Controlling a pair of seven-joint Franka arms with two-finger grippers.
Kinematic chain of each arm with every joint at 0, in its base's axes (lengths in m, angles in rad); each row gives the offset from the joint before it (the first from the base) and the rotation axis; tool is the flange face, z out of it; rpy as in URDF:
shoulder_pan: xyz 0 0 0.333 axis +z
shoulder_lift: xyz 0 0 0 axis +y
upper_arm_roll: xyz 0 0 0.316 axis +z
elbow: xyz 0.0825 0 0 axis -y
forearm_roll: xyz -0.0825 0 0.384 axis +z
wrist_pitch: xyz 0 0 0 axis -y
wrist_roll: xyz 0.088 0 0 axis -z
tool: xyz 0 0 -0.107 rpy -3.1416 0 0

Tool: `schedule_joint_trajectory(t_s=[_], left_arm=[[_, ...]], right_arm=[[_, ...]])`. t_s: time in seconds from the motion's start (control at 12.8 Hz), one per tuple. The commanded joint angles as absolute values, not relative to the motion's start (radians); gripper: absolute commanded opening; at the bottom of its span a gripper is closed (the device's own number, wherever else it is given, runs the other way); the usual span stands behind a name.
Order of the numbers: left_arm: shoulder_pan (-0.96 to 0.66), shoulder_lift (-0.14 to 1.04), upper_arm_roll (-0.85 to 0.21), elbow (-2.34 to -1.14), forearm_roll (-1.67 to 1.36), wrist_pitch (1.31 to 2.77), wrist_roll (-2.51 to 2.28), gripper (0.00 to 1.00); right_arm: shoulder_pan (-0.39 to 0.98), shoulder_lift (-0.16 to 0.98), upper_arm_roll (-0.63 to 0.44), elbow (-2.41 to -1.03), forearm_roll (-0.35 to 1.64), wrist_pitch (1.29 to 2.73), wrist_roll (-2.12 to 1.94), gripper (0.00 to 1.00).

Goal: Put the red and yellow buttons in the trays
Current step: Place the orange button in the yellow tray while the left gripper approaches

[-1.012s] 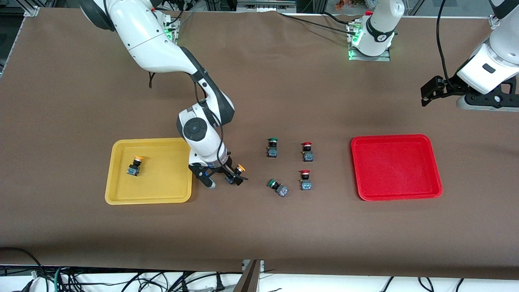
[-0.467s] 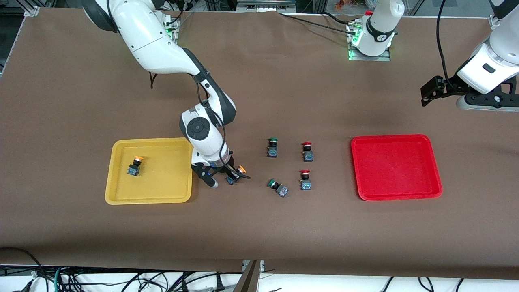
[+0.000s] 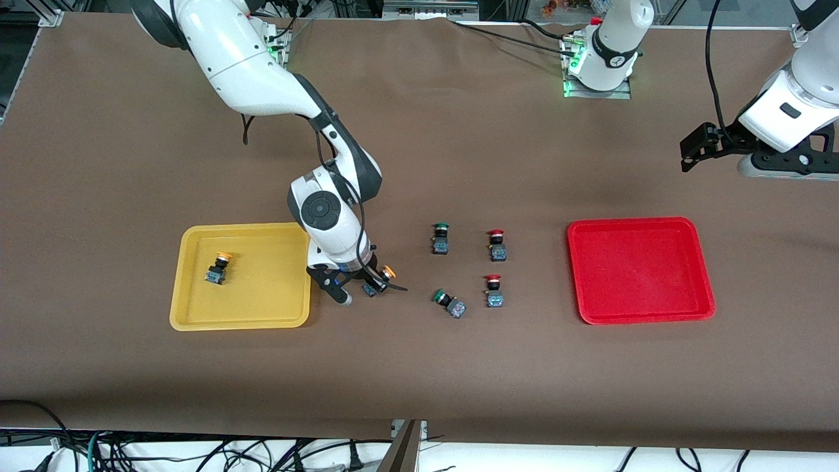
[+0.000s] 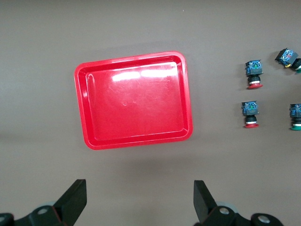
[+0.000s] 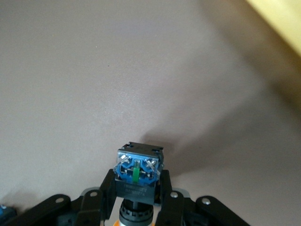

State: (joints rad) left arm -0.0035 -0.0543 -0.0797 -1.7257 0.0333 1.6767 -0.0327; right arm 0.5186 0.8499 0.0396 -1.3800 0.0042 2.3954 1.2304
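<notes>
Between the yellow tray (image 3: 240, 276) and the loose switches, the right gripper (image 3: 367, 283) hangs low over the brown bench (image 3: 419, 367), its fingers (image 5: 165, 188) closed on a yellow-capped button (image 3: 380, 280). From the front, the wrist covers most of that button; only its orange cap and a bit of dark body show. The right wrist view shows its bluish square base (image 5: 138, 170) with metal screws, pinched between black fingers; whether it touches the bench cannot be told. The right arm bends down steeply from its base, elbow high, wrist tilted.

A second yellow-capped button (image 3: 217, 268) lies inside the yellow tray, toward its corner farther from the camera. Two red-capped buttons (image 3: 496, 244) (image 3: 493, 291) lie on the bench, well apart from the empty red tray (image 3: 639, 270). Two green-capped switches (image 3: 440, 238) (image 3: 449, 302) sit beside them, the nearer one turned askew.

The left arm waits, its left gripper (image 4: 140, 202) high over the bench past the red tray, fingers spread wide and holding nothing. Both trays are glossy plastic with rounded corners.
</notes>
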Motion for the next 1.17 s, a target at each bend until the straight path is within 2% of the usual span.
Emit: schedule_joint_trajectory(t_s=[0.0, 0.16, 0.39, 1.09], left_arm=[[0.003, -0.064, -0.083, -1.732, 0.029, 1.675, -0.009, 1.00], [0.003, -0.066, -0.083, -1.732, 0.029, 1.675, -0.009, 1.00], [0.002, -0.066, -0.084, -1.732, 0.029, 1.675, -0.011, 1.00], [-0.014, -0.009, -0.086, -1.701, 0.014, 1.680, -0.009, 1.00]], right_arm=[[0.479, 0.766, 0.034, -1.373, 0.005, 2.208, 1.029, 0.00], [0.408, 0.733, 0.035, -1.373, 0.011, 2.085, 0.840, 0.00], [0.332, 0.713, 0.034, -1.381, 0.015, 1.981, 0.584, 0.00], [0.213, 0.712, 0.028, -1.465, 0.015, 1.986, 0.265, 0.00]])
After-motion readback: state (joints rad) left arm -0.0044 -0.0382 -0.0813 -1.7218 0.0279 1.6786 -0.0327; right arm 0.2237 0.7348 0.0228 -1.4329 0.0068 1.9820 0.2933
